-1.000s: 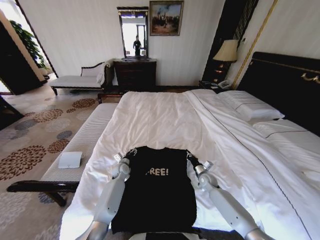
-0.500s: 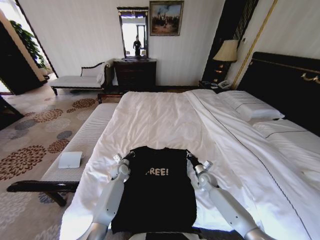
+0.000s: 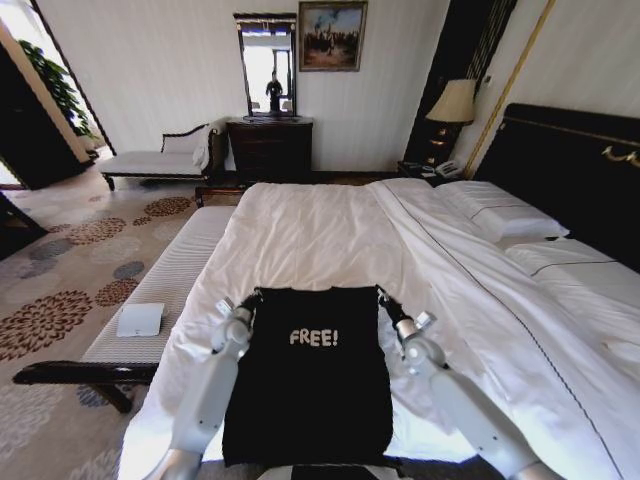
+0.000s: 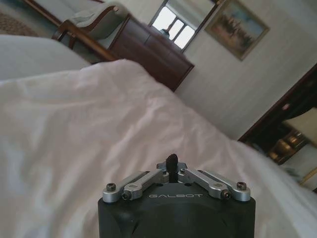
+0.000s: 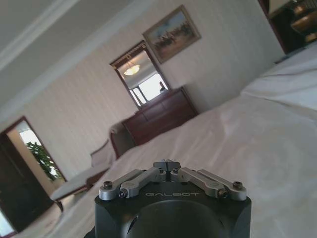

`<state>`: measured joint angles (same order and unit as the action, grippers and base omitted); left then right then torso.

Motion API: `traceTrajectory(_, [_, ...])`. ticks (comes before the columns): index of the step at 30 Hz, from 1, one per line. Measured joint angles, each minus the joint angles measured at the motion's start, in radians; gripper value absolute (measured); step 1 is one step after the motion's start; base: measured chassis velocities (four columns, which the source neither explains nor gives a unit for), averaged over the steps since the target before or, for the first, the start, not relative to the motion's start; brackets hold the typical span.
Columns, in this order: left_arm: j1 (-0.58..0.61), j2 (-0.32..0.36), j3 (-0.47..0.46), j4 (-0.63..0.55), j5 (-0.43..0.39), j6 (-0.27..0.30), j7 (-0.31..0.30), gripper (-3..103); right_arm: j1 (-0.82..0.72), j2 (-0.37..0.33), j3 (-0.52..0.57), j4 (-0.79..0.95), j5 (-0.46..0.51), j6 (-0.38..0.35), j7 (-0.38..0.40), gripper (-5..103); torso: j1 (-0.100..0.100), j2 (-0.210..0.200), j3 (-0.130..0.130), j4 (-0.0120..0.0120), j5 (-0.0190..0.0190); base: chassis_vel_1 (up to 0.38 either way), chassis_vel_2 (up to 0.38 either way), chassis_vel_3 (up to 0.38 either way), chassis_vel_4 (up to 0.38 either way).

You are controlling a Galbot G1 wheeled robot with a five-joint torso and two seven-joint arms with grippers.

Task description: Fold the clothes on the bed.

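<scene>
Item: black T-shirt [image 3: 310, 375], spread flat on the bed [image 3: 330, 240], our left end effector [image 3: 248, 299] and right end effector [image 3: 382, 298] each pinching a top corner, judged to keep the cloth taut for folding

white letters "free!" stand on the chest of the black shirt [image 3: 310, 375], near on the bed [image 3: 330, 235]. "galbot" is printed on the black housing of the left claw [image 4: 171, 163] and again on the housing of the right claw [image 5: 167, 166].
</scene>
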<state>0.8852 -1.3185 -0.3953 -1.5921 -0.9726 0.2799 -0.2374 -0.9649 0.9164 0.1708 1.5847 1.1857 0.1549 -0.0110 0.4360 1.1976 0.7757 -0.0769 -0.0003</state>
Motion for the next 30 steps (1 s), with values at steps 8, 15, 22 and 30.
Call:
traceTrajectory(8, [-0.137, 0.087, 0.019, -0.058, -0.146, 0.006, -0.021, 2, 0.088, -0.09, -0.032, 0.05, 0.097, -0.002, -0.095, 0, 0.0, 0.0, 0.0, -0.0004, 0.0004, 0.0, 0.0, 0.0, 0.0])
traceTrajectory(15, [-0.278, 0.1, 0.045, 0.046, -0.181, 0.005, -0.037, 2, 0.31, -0.124, -0.156, -0.06, 0.144, 0.001, -0.13, 0, 0.0, 0.0, 0.0, 0.0, 0.0001, 0.0, 0.0, 0.0, 0.0])
traceTrajectory(22, [-0.319, 0.092, 0.059, 0.115, -0.17, -0.017, -0.012, 2, 0.396, -0.084, -0.227, -0.145, 0.148, 0.016, -0.145, 0, 0.0, 0.0, 0.0, -0.0001, 0.0003, 0.0, 0.0, 0.0, 0.0])
traceTrajectory(30, [-0.253, 0.136, 0.047, 0.043, -0.241, -0.035, 0.041, 2, 0.331, -0.09, -0.189, -0.086, 0.152, 0.032, -0.163, 0, 0.0, 0.0, 0.0, -0.0001, 0.0004, 0.0, 0.0, 0.0, 0.0])
